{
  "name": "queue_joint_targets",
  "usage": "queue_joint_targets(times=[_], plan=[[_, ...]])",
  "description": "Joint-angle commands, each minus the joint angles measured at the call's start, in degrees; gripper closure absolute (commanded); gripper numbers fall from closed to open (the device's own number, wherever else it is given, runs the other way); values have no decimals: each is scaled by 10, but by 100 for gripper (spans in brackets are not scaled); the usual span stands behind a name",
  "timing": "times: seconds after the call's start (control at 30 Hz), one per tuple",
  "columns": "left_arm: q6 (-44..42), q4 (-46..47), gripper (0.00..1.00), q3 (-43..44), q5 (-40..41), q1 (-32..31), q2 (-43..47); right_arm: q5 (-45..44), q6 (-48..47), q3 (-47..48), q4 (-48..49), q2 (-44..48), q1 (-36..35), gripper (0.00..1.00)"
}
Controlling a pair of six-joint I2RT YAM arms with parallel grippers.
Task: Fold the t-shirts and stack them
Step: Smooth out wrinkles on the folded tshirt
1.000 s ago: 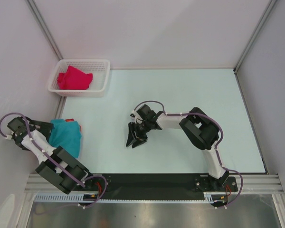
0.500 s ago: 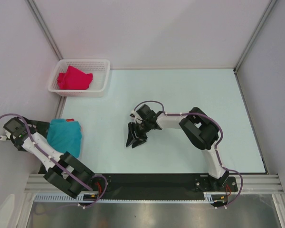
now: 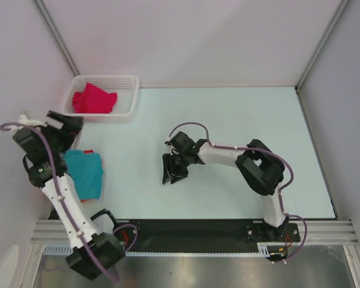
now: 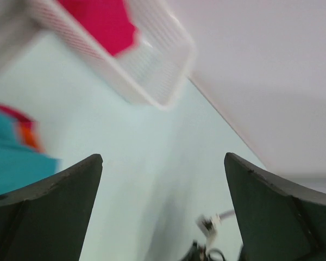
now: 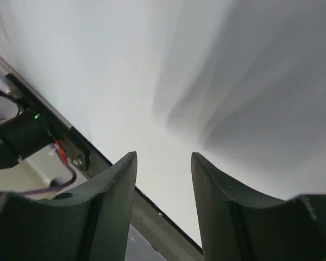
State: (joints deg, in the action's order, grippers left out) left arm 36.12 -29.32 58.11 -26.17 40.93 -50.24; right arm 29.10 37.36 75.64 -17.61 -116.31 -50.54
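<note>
Altogether three colours of cloth show: one teal-blue t-shirt (image 3: 87,173) lies folded at the desk's (image 3: 228,120) left edge, one magenta-red t-shirt (image 3: 94,99) sits bunched in the single white lattice basket (image 3: 132,96) at the far left corner, and one thin orange sliver (image 4: 30,136) peeks out at the teal shirt's far edge. How much orange cloth lies beneath cannot be told.

Two arms are present. The left end effector (image 3: 65,125) hangs raised over the left edge between the basket and the teal shirt, its two fingers spread wide with nothing between them. The right end effector (image 3: 173,173) points down at bare desk near the middle, well apart from every shirt, fingers partly spread and holding nothing.

Only the top view shows both arms and the whole layout. The left wrist view, blurred, separates the orange sliver from a red streak beside it, which overhead reads as one small spot. The right wrist view shows only pale desk, the dark base rail (image 5: 27,136) and a black arm-base motor with its cables.
</note>
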Motion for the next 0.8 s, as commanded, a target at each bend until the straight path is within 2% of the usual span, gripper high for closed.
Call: queue_joint_targets(times=[0.0,0.03,0.07,0.1,0.17,0.2,0.23,0.3,0.33,0.4,0.47,0.57,0.67,0.77], plan=[[13,60,1,64,-66,-159,-28,-211,-81,78,-109,121,-20,50],[7,59,1,81,-76,-221,-52,-275,-90,106,-127,157,-30,49],[-9,52,1,93,-78,-250,-66,-306,-100,116,-156,173,-33,48],[-24,38,0,106,-73,-315,-82,-328,-109,122,-167,193,-34,48],[-80,-26,0,161,-23,-387,-129,-381,-113,118,-185,247,-33,45],[-99,-47,0,178,3,-469,-143,-395,-110,110,-188,265,-32,44],[-130,-86,0,213,55,-506,-176,-415,-106,102,-190,303,-32,44],[-155,-119,1,243,90,-595,-211,-422,-96,69,-191,339,-19,42],[-171,-148,0,269,149,-622,-243,-428,-82,58,-192,377,-15,42],[-190,-166,0,291,202,-685,-279,-434,-66,17,-191,415,-3,41],[-205,-182,0,313,248,-710,-296,-450,-42,-14,-190,463,0,41],[-212,-182,1,328,261,-727,-310,-452,-17,-65,-179,508,11,40],[-220,-179,0,341,276,-727,-312,-427,-4,-84,-164,518,27,40],[-226,-167,1,337,279,-727,-305,-402,-5,-65,-158,500,41,40]])
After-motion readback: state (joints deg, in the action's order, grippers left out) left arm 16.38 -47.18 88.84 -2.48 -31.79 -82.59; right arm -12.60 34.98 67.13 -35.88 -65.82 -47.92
